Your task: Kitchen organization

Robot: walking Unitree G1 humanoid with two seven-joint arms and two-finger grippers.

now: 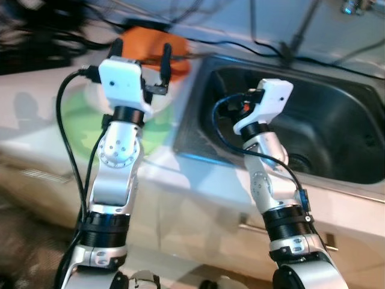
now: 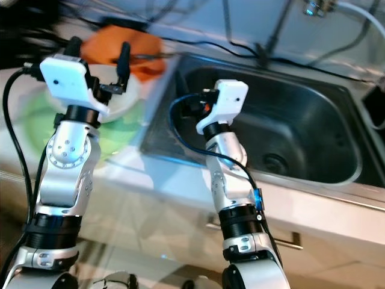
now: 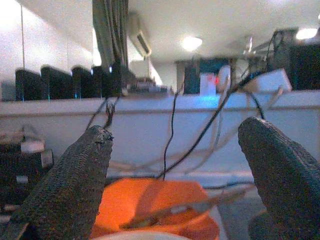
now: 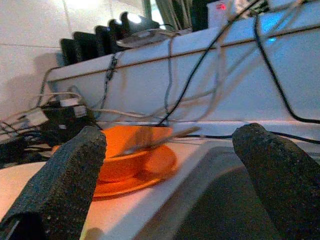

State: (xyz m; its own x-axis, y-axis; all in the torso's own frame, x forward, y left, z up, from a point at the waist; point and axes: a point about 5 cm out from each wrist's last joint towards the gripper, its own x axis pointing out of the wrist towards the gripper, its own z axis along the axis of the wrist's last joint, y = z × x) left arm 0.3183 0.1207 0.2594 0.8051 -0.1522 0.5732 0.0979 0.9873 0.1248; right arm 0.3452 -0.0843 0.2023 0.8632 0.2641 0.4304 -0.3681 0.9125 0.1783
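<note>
Care suits the spread left pincer (image 1: 142, 53): lower squarely around the orange bowl (image 3: 150, 205) (spoon inside), then clench.

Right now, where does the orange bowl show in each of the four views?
Left eye view: orange bowl at top centre, behind the left hand.
Right eye view: top left, left of the sink.
Left wrist view: bottom centre, between the open fingers.
Right wrist view: left of centre, on an orange plate.
Shared landmark: the utensil resting in the bowl.
</note>
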